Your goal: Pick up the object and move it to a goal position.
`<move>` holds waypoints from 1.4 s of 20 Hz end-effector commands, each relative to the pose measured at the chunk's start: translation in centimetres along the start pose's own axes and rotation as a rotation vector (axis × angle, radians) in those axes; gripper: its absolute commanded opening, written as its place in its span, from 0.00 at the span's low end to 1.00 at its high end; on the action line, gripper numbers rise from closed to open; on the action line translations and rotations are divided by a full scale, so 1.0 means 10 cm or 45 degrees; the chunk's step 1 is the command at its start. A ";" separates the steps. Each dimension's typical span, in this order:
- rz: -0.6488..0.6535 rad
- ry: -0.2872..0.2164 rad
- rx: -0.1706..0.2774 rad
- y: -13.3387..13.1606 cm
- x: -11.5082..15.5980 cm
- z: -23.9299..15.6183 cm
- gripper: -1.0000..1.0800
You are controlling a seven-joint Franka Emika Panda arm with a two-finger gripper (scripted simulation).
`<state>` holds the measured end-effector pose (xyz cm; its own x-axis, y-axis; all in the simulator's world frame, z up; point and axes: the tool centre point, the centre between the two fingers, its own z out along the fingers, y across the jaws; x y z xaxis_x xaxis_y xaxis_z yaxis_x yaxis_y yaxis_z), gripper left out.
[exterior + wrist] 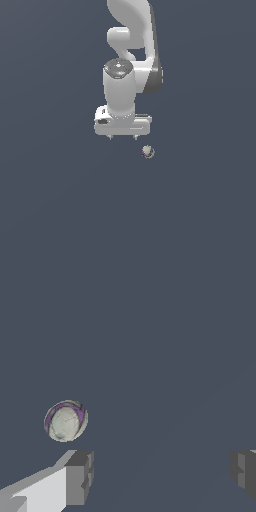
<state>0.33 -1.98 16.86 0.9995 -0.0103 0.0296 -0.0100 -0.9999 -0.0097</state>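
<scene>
While pincer [122, 137] gapes wide, roundish ball [65, 420] beside one finger [78, 477], untouched, long axis unclear

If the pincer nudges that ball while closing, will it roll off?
Probably. The ball looks round with no flat side, so a one-sided touch would likely send it rolling. It lies outside the open pincer, beside one finger, so contact now would be one-sided. Being far smaller than the pincer, it probably weighs little and offers little to grip.

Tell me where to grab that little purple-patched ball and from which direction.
Grip the ball across its widest middle, coming straight down from above. It is round, so any diameter probably works. The gripper is open but offset, so centre it over the ball first.
</scene>
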 end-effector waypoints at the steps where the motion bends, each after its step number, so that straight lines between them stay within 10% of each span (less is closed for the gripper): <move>1: 0.000 0.000 0.000 0.00 0.00 0.00 0.96; 28: -0.300 -0.057 -0.014 -0.25 -0.06 0.25 0.96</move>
<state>-0.18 0.15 14.59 0.9818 0.1894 -0.0143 0.1894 -0.9819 0.0026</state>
